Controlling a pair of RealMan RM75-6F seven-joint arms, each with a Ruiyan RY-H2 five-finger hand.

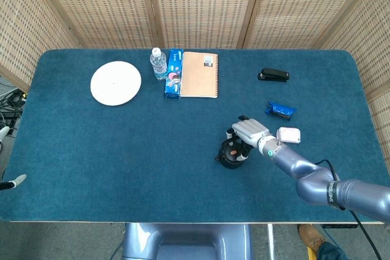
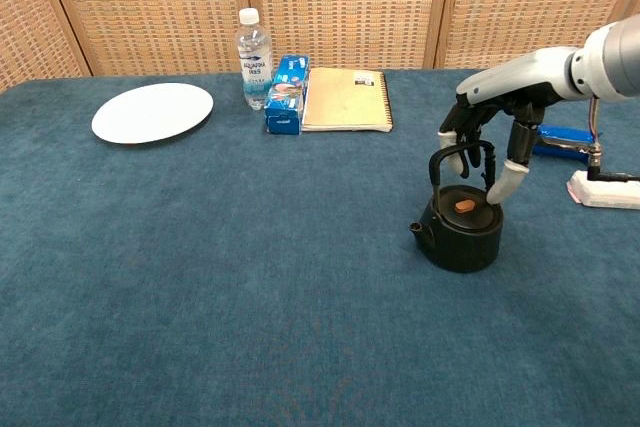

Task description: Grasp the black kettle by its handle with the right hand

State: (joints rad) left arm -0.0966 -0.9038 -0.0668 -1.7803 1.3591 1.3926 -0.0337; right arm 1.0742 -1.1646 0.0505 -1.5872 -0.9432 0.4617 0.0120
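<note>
The black kettle (image 1: 230,154) (image 2: 461,234) stands on the blue table, right of centre, its spout pointing left and an orange knob on its lid. Its thin handle (image 2: 436,163) stands upright. My right hand (image 1: 250,131) (image 2: 492,123) sits over the kettle with its fingers curled around the top of the handle and the thumb reaching down towards the lid. Of my left hand (image 1: 16,179) only pale fingertips show at the left edge of the head view, spread apart and holding nothing.
A white plate (image 1: 116,83), a water bottle (image 1: 158,62), a blue box (image 1: 174,72) and a tan notebook (image 1: 198,74) lie at the back. A black stapler (image 1: 273,75), a blue packet (image 1: 280,110) and a white-pink object (image 1: 289,134) lie right of the kettle.
</note>
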